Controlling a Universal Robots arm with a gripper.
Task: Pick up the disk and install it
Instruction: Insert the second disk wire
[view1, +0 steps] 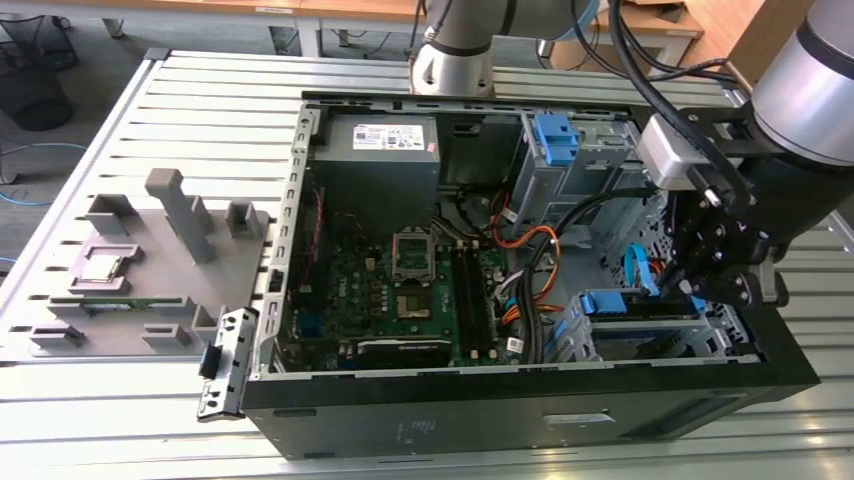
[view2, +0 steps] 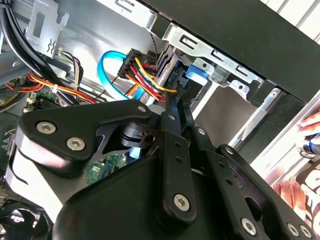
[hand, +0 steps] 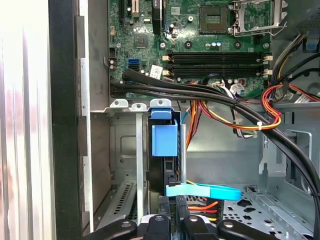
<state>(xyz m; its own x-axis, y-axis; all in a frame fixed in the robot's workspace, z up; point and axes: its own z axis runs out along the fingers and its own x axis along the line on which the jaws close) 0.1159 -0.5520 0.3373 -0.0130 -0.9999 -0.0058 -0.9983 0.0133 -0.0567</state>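
the gripper (view1: 722, 283) hangs inside the open computer case (view1: 534, 400), jaws clenched with nothing held; the disk (hand: 164, 142) sits in its bay just ahead.

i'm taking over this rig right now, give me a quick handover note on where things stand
Hand: down inside the open computer case, at the drive cage on the exterior view's right. It is shut.

Disk: standing on edge in a slot of the drive cage, its blue bracket tab facing out in the first wrist view. A light blue data cable and coloured power wires lie right by it, next to the hand.

Done: disk is off the table and in the cage.

Left: confirm that the disk is fully seated and that the hand has let go; neither shows.
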